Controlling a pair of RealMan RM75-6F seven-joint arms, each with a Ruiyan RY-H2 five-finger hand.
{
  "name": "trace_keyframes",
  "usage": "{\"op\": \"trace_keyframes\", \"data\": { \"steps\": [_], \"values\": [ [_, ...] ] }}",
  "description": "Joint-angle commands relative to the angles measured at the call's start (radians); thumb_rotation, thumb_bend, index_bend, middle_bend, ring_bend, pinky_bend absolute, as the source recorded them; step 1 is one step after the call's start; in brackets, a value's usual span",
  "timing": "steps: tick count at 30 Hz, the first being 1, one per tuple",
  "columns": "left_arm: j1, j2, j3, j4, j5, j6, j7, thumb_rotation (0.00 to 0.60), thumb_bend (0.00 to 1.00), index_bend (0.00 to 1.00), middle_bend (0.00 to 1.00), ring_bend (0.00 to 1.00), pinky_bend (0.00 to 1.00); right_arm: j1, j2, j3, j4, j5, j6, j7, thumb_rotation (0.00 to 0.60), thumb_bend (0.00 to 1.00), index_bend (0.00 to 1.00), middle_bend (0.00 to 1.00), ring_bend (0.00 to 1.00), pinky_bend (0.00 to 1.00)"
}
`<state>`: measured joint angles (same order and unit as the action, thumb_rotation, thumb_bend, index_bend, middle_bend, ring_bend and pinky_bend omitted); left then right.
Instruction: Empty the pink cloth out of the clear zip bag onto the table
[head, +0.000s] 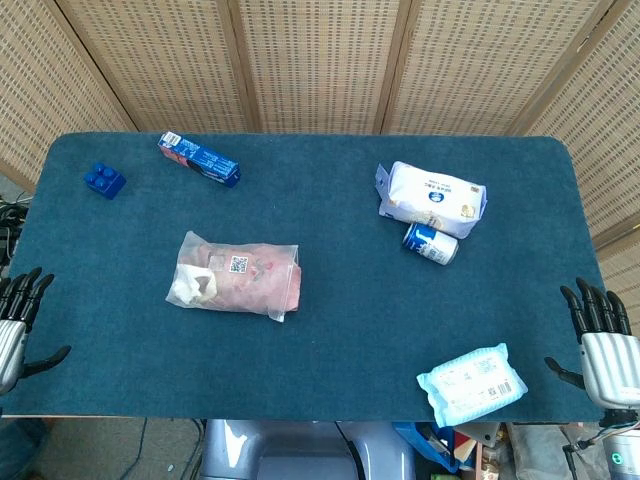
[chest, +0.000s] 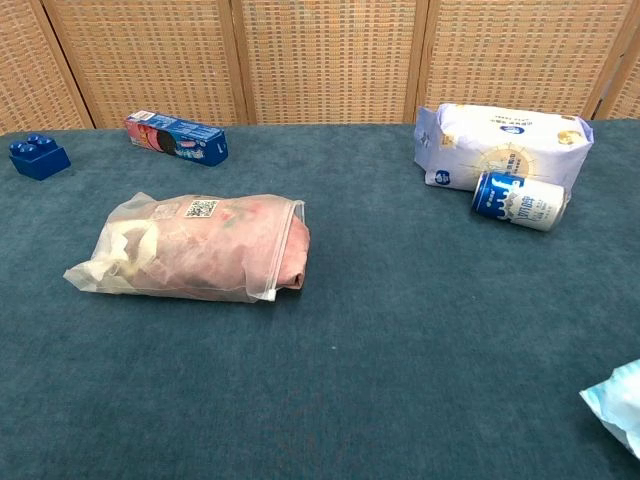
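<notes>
The clear zip bag (head: 237, 275) (chest: 195, 249) lies flat on the blue table, left of centre, with the pink cloth (chest: 225, 250) folded inside it and its mouth facing right. My left hand (head: 18, 318) hovers at the table's near-left corner, fingers spread, holding nothing. My right hand (head: 603, 345) is at the near-right corner, fingers also spread and empty. Both hands are far from the bag. Neither hand shows in the chest view.
A blue toy brick (head: 104, 180) and a blue snack box (head: 198, 159) lie at the back left. A white pouch (head: 433, 197) and a tipped blue can (head: 431, 243) sit at the back right. A light blue wipes pack (head: 471, 383) lies near the front right edge.
</notes>
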<state>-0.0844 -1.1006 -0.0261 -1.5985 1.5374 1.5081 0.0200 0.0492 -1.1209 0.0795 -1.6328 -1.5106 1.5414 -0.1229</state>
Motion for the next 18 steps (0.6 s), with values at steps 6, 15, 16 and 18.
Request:
{"op": "trace_keyframes", "data": {
  "steps": [6,15,16,18],
  "values": [
    [-0.008,-0.002,0.000,0.008,-0.005,-0.019,-0.010,0.600,0.18,0.00,0.00,0.00,0.00,0.000,-0.001,0.002,0.002,0.004,-0.002,0.003,0.600,0.00,0.00,0.00,0.00,0.00],
    [-0.116,-0.035,-0.038,0.076,-0.059,-0.190,-0.060,0.600,0.18,0.00,0.00,0.00,0.00,0.006,-0.006,0.009,0.007,0.026,-0.017,-0.005,0.600,0.00,0.00,0.00,0.00,0.00],
    [-0.146,-0.050,-0.045,0.097,-0.052,-0.225,-0.073,0.600,0.18,0.00,0.00,0.00,0.00,0.007,-0.008,0.010,0.008,0.030,-0.021,-0.009,0.600,0.00,0.00,0.00,0.00,0.00],
    [-0.183,-0.066,-0.049,0.125,-0.040,-0.268,-0.098,0.600,0.18,0.00,0.00,0.00,0.00,0.009,-0.010,0.012,0.011,0.038,-0.026,-0.013,0.600,0.00,0.00,0.00,0.00,0.00]
  ]
}}
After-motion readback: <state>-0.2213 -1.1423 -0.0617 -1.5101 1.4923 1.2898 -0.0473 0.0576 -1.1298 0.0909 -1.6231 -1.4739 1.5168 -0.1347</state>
